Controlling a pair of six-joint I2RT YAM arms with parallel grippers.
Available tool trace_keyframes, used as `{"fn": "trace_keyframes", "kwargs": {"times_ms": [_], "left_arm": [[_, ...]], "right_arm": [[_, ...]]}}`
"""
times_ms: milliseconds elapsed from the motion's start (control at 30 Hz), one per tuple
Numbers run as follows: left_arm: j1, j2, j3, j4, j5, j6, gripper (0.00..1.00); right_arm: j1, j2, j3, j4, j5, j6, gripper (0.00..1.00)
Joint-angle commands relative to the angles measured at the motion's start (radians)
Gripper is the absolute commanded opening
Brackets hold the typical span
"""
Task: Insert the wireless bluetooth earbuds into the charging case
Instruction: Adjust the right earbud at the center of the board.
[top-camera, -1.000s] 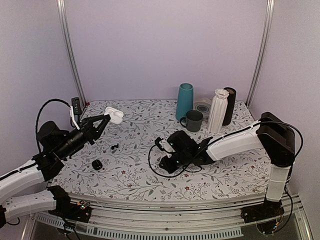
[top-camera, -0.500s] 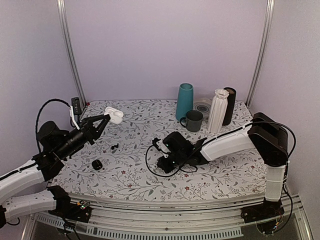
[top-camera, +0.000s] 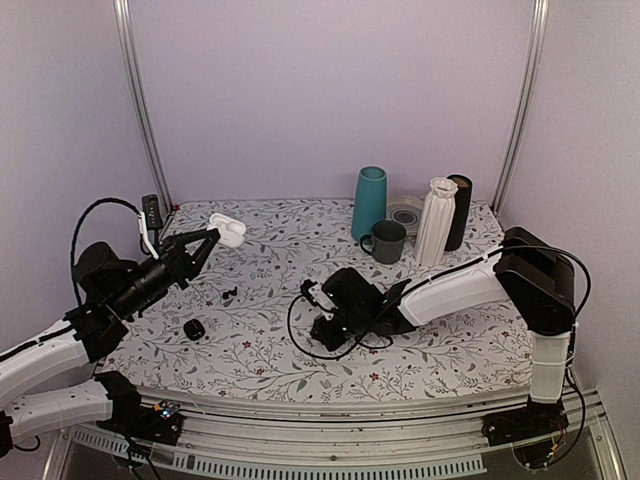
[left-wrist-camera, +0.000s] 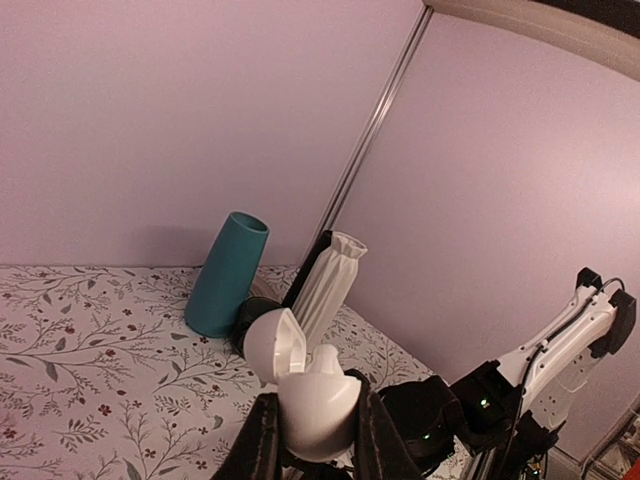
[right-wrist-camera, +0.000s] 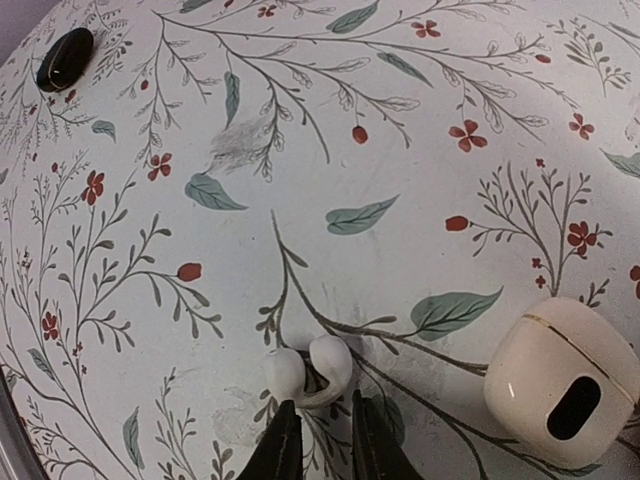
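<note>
Top external view: at the table's nine o'clock, the left gripper (top-camera: 211, 240) is clamped on the open white charging case (top-camera: 228, 232), which is raised clear of the flowered tabletop (top-camera: 270, 360) with its lid hinged up. The left wrist view shows the case (left-wrist-camera: 318, 405) squeezed between both fingers (left-wrist-camera: 258, 440).

The wireless bluetooth earbuds (top-camera: 229, 293), a small dark pair, lie on the table at about six o'clock from the raised case, apart from both grippers. A black oval case (top-camera: 194, 329) sits at seven o'clock from them, nearer the front edge.

Toward the centre, the right gripper (top-camera: 326, 326) is down low at the tabletop. In the right wrist view its fingertips (right-wrist-camera: 283, 450) stand a narrow gap apart, with a white two-lobed earpiece (right-wrist-camera: 308, 370) lying right at their tips. They do not pinch it yet. A closed cream case (right-wrist-camera: 565, 385) lies at three o'clock from that piece, and the black oval case (right-wrist-camera: 65, 58) shows well apart at ten o'clock.

At the table's one o'clock stand a teal vase (top-camera: 370, 203), a dark mug (top-camera: 387, 241), a white ribbed vase (top-camera: 437, 221) and a black cylinder (top-camera: 460, 210).
</note>
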Motion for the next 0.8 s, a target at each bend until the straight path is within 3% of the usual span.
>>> {"fn": "trace_keyframes", "kwargs": {"times_ms": [0,100,767], "left_arm": [[0.017,-0.013,-0.014,0.018,0.014,-0.007,0.0],[0.017,-0.013,-0.014,0.018,0.014,-0.006,0.0],[0.018,-0.022,-0.016,0.013,0.017,-0.011,0.0]], "right_arm": [[0.018,0.025,0.028,0.013,0.012,0.0,0.18],[0.022,0.03,0.028,0.008,0.013,0.003,0.22],[0.055,0.038,0.082,-0.022,-0.022,0.08,0.23]]}}
